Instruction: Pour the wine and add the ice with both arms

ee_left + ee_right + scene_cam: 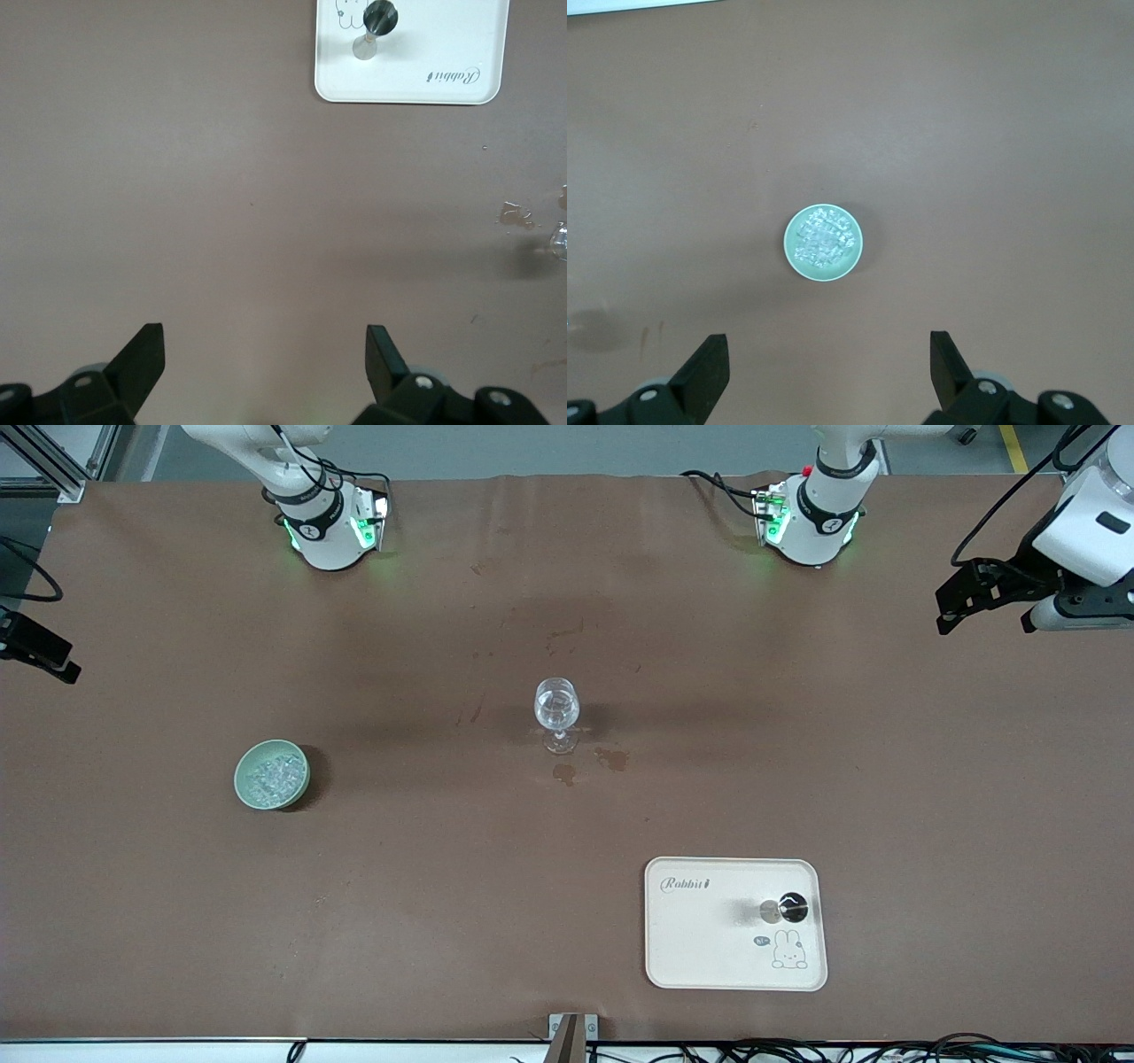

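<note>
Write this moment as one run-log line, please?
left gripper: open, over bare table | right gripper: open, above green bowl of ice | clear stemmed wine glass: upright, mid-table | cream rabbit tray: holds dark-topped object

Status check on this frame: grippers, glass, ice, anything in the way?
Left gripper and right gripper open, high over table. Wine glass upright mid-table, ice bowl full, dark-topped object on tray. Nothing blocking.

Wine glass (556,713) upright mid-table; ice bowl (271,774) apart.
</note>
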Robot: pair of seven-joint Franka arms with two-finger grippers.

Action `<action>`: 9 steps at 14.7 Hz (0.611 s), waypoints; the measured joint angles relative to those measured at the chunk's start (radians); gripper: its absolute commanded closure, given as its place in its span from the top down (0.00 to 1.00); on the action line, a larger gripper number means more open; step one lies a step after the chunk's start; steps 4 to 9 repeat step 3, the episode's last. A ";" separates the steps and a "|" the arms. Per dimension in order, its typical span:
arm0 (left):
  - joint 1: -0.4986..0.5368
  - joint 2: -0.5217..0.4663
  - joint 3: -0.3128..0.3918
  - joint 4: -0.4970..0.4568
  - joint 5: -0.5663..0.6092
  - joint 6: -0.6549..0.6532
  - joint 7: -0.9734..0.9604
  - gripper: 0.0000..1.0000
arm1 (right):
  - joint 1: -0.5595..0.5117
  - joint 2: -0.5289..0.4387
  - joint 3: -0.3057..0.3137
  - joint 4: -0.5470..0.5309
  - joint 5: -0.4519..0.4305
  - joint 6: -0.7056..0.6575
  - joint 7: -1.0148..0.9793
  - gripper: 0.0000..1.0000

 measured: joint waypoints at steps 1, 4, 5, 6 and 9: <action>-0.002 0.007 0.000 0.001 0.000 0.000 0.000 1.00 | 0.000 0.000 0.000 0.000 0.002 0.000 0.001 1.00; -0.006 0.019 -0.003 0.004 0.000 0.000 0.000 1.00 | 0.000 0.000 0.000 0.000 0.002 -0.001 0.004 1.00; -0.006 0.019 -0.003 0.004 0.000 0.000 0.000 1.00 | 0.000 0.000 0.000 0.000 0.002 -0.001 0.004 1.00; -0.006 0.019 -0.003 0.004 0.000 0.000 0.000 1.00 | 0.000 0.000 0.000 0.000 0.002 -0.001 0.004 1.00; -0.006 0.019 -0.003 0.004 0.000 0.000 0.000 1.00 | 0.000 0.000 0.000 0.000 0.002 -0.001 0.004 1.00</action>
